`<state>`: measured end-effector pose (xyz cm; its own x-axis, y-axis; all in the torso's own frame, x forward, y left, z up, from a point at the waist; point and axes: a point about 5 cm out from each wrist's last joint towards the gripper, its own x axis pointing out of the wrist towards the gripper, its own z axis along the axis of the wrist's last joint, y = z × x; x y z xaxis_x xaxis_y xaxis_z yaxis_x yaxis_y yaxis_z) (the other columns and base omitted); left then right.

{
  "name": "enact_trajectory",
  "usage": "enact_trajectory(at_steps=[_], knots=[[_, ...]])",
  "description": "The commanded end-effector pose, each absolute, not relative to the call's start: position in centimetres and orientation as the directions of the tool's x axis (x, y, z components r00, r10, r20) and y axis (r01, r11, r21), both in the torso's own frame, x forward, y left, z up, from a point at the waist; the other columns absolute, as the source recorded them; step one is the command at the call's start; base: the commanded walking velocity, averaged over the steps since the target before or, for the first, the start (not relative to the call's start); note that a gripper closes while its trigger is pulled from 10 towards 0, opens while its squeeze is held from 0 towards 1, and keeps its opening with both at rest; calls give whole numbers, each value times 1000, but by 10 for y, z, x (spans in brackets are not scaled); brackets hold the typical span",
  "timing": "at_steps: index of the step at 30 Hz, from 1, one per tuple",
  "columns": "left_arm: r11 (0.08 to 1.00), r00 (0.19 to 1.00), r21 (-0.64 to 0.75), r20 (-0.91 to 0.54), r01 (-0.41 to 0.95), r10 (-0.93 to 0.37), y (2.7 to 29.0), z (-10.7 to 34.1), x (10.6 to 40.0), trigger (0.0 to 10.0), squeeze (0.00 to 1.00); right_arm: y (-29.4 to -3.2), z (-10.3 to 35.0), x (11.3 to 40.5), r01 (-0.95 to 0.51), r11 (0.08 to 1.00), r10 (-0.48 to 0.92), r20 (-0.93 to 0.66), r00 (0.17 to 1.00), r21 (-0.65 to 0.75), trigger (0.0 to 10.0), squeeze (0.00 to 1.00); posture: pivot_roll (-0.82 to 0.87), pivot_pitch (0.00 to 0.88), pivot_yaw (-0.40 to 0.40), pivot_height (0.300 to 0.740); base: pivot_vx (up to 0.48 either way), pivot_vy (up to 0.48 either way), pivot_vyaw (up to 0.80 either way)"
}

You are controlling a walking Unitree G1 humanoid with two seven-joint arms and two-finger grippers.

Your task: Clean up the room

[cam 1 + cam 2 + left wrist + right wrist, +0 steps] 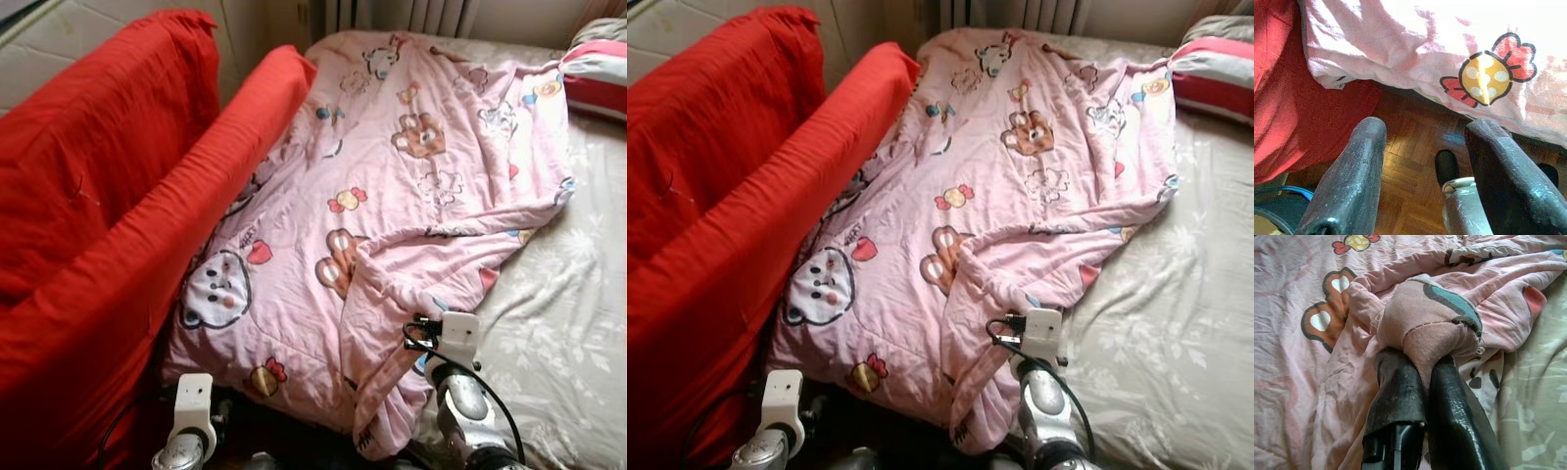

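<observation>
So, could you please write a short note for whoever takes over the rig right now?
Right gripper: shut on a bunched fold of the pink cartoon-print blanket, near the bed's foot.
Left gripper: open, idle, low over the wooden parquet floor by the blanket's hanging edge.
Blanket lies rumpled across the beige floral bedsheet; red fabric-covered sofa alongside.
Done: the grasp. Left: spreading or folding the blanket.

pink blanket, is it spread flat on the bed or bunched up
Mostly spread, not flat: the pink blanket covers the bed, but its near corner is bunched and lifted, pinched in the right gripper.
</observation>
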<state>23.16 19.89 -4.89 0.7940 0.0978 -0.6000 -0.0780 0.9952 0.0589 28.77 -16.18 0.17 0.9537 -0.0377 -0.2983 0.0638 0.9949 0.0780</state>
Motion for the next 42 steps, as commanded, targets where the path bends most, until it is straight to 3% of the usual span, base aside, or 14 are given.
enact_trajectory(at_steps=[1, 31, 42], knots=[[994, 764, 55, -636, -97, 110, 201, -57, 220, 10000, 0, -159, -3, 282, 56, 995, -26, -314, 949, 87, 10000, 0, -31, 190, 36, 740, 0, 0, 0], [996, 763, 37, -641, -83, 88, 198, -59, 216, 10000, 0, -161, -5, 279, 70, 992, -33, -313, 949, 108, 10000, 0, -34, 186, 31, 740, 0, 0, 0], [996, 765, 31, -639, -79, 81, 197, -59, 217, 10000, 0, -163, -3, 281, 83, 991, -48, -303, 952, 106, 10000, 0, -33, 177, 33, 740, -271, 0, 0]])
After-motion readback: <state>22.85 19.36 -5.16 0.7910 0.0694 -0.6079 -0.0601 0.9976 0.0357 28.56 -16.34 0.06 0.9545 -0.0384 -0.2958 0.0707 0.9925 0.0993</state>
